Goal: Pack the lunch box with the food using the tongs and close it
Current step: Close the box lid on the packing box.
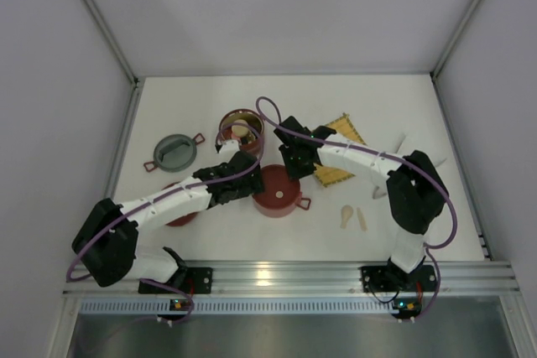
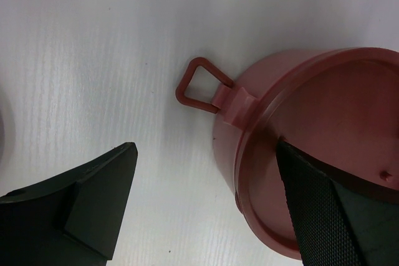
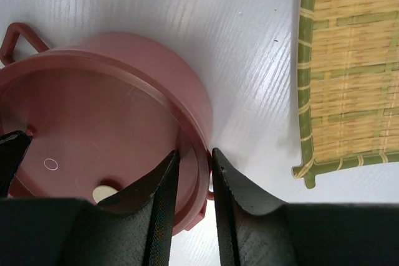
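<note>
A lidded dark-red tier of the lunch box (image 1: 275, 192) stands mid-table. My right gripper (image 1: 294, 169) comes down on its far side. In the right wrist view that gripper (image 3: 195, 152) is opening around the tier's rim (image 3: 201, 130), one finger on the lid and one outside the wall. My left gripper (image 1: 243, 180) is at the tier's left side. It is wide open (image 2: 206, 147), with one finger (image 2: 324, 210) over the lid and the other over bare table beside the side handle (image 2: 198, 85). Behind stands a second, open bowl (image 1: 243, 127) with food in it. The tongs are mostly hidden; a pale sliver (image 1: 402, 141) shows by the right forearm.
A grey round lid (image 1: 174, 153) with red handles lies at the left. A flat dark-red lid (image 1: 180, 214) lies partly under my left arm. The yellow woven mat (image 1: 342, 153) sits right of the lidded tier, its green edge (image 3: 303, 66) close by. A beige spoon and a beige stick lie in front.
</note>
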